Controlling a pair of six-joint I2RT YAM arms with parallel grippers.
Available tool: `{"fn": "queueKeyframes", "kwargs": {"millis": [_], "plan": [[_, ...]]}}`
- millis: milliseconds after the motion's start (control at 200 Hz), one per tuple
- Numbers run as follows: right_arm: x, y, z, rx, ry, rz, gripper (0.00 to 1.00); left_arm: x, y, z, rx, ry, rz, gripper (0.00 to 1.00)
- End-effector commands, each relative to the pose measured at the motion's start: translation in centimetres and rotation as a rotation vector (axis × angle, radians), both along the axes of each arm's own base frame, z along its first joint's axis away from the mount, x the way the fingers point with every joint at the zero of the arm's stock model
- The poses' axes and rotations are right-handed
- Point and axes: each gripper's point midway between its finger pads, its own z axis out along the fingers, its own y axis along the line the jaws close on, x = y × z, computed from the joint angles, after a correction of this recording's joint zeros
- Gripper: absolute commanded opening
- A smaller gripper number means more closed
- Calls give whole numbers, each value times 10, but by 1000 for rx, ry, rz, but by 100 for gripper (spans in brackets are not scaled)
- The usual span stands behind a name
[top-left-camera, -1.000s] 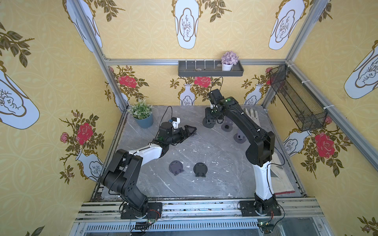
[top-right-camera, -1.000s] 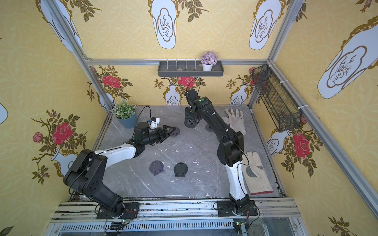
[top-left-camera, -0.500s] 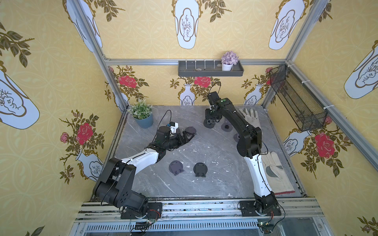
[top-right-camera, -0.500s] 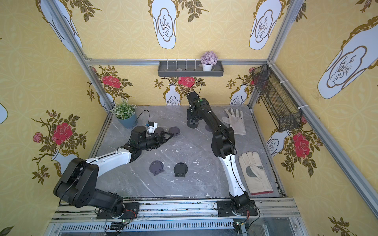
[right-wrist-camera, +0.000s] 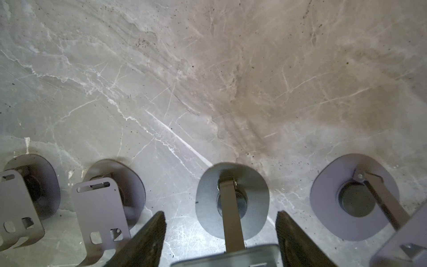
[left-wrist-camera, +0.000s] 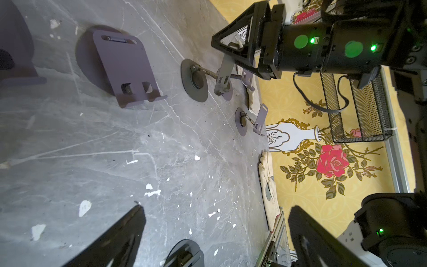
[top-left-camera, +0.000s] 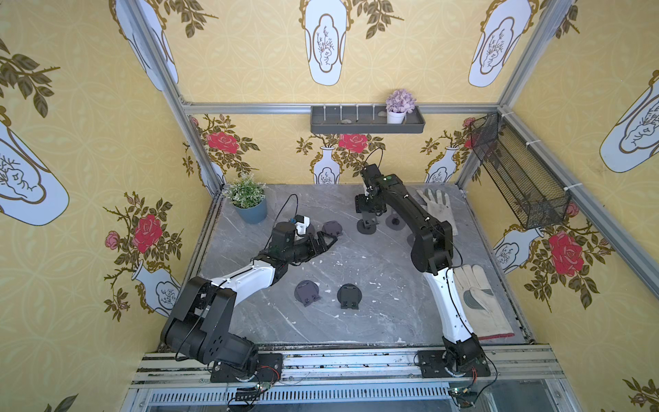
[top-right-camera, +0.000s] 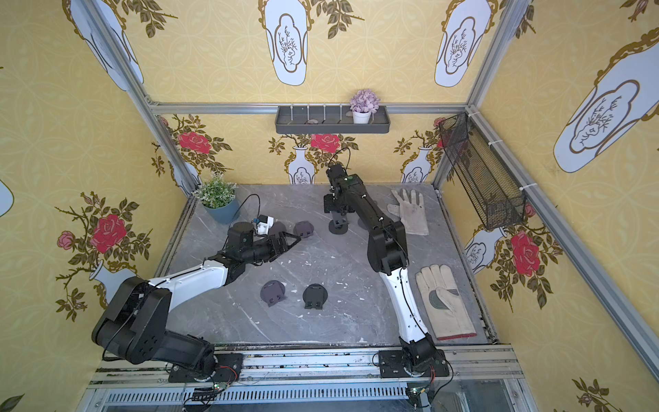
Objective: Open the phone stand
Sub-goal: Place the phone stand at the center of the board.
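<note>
Phone stands of dark grey metal, each a round base with a hinged arm and a lipped plate, sit scattered over the grey marble-patterned desk. The opened phone stand is directly beneath the right jaws, toward the back of the desk. In the right wrist view its arm rises from the round base to the plate, and the plate lies between the two jaws. The right jaws point down, spread apart and released, one on each side of that plate, clenching nothing. Just to one side of them a second opened stand also has its arm raised off its base. The left jaws are held above the desk, well apart from the right jaws and pointing toward them. They are opened wide, with nothing held between them. Just ahead of their tips lies a folded stand, its plate low over its base. Well behind the left jaws, nearer the front edge, two more folded stands lie side by side with their plates down. A white fabric glove lies flat on the far side of the right jaws from the left jaws. A tan leather work glove lies well behind the right jaws, beside that arm's white lower link.
</note>
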Motion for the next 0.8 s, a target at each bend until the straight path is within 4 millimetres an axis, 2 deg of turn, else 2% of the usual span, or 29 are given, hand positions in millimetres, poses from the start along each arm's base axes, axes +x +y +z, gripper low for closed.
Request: {"fn": "queueKeyframes", "kwargs": {"millis": [0, 40, 185, 420, 585, 795], "plan": [[5, 2, 4, 17, -17, 7, 95, -2, -1, -1, -3, -10, -18, 99], [6, 2, 9, 22, -26, 8, 100, -3, -1, 0, -3, -13, -19, 99], [11, -1, 33, 26, -82, 0, 98, -4, 1, -2, 2, -7, -14, 99], [10, -2, 87, 32, -196, -13, 98, -1, 8, 1, 36, -26, 1, 99], [-5, 21, 112, 36, -254, 39, 98, 1, 15, 3, 74, -41, 13, 99], [-32, 62, 119, 61, -264, 122, 98, 2, 29, 7, 125, -57, 44, 99]]}}
